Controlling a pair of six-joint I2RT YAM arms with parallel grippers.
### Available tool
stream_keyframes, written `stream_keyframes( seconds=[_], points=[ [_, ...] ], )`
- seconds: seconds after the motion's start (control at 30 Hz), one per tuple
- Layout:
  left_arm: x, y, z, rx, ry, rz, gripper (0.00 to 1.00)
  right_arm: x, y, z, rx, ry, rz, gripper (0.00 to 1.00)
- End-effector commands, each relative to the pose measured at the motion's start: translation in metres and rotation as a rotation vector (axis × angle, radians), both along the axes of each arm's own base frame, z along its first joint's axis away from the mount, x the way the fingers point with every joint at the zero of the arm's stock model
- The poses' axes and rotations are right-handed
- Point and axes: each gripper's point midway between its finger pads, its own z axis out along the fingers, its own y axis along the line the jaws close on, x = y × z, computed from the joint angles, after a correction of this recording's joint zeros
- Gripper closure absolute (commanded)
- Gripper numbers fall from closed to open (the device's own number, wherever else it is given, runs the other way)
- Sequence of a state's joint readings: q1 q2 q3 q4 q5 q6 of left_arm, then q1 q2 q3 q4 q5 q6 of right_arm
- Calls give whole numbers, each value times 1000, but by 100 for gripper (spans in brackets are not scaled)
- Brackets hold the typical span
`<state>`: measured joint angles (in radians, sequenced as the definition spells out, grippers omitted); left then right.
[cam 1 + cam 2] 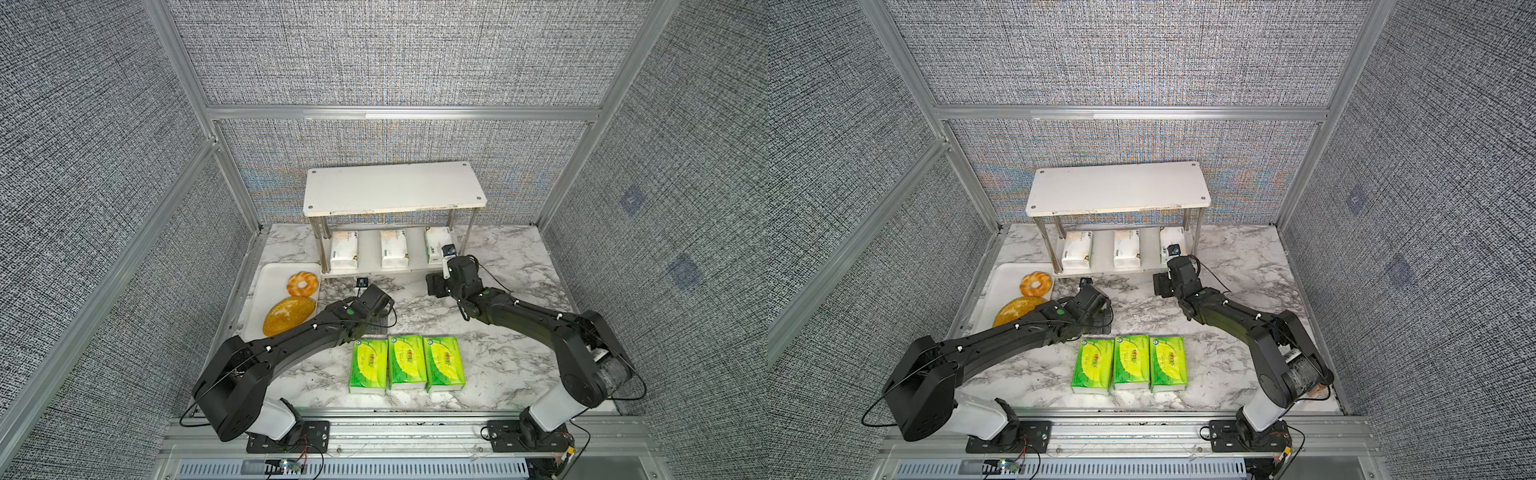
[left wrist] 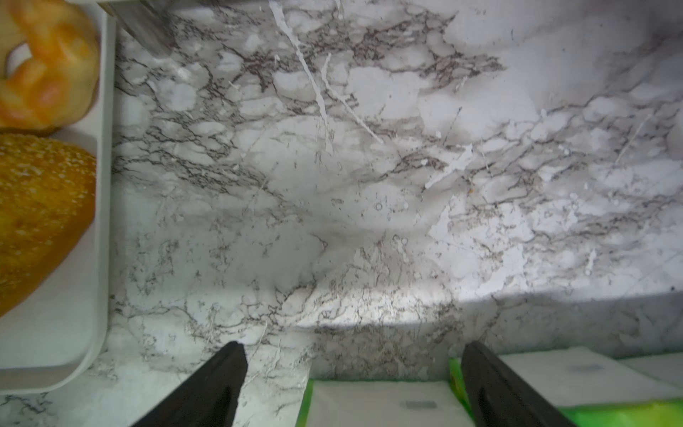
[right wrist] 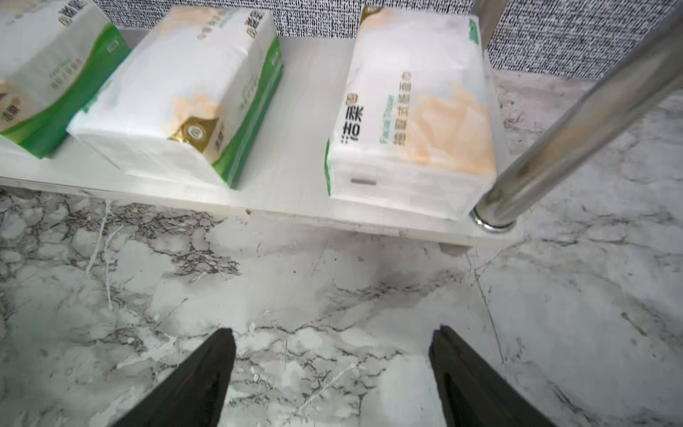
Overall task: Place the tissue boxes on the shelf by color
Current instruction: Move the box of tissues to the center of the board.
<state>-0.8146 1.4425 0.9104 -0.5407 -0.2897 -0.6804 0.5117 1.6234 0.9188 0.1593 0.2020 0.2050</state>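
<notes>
Marbled surface point(image 1: 409, 316) bears green tissue packs point(image 1: 406, 361); cream packs point(image 1: 394, 249) fill the shelf's point(image 1: 395, 187) lower board, so my left pincer point(image 2: 353, 349) and right pincer point(image 3: 332, 332) gape empty.

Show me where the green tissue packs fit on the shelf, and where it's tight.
The shelf's top board is entirely bare, corner to corner. The lower board is crowded: three white tissue packs spaced along it. The marble table in front of the shelf is open too.
</notes>
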Motion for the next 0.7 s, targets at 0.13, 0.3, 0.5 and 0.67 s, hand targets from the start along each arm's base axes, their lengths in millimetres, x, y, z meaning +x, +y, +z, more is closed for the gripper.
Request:
stream_keyframes(
  seconds=[0.13,0.3,0.5,0.67],
  points=[
    [-38,2,-11,-61,124,-42,4,-3,-4,-9,26,5,-19,12],
    [-56,-5,-15,-138,174,-92,4,-2,-9,-12,25,9,-31,12],
    [-71,-6,-19,-194,209,-118,4,0,-12,-11,23,7,-38,12],
    [-83,-3,-33,-188,252,-119,4,2,-13,-13,19,10,-41,11]
  ],
)
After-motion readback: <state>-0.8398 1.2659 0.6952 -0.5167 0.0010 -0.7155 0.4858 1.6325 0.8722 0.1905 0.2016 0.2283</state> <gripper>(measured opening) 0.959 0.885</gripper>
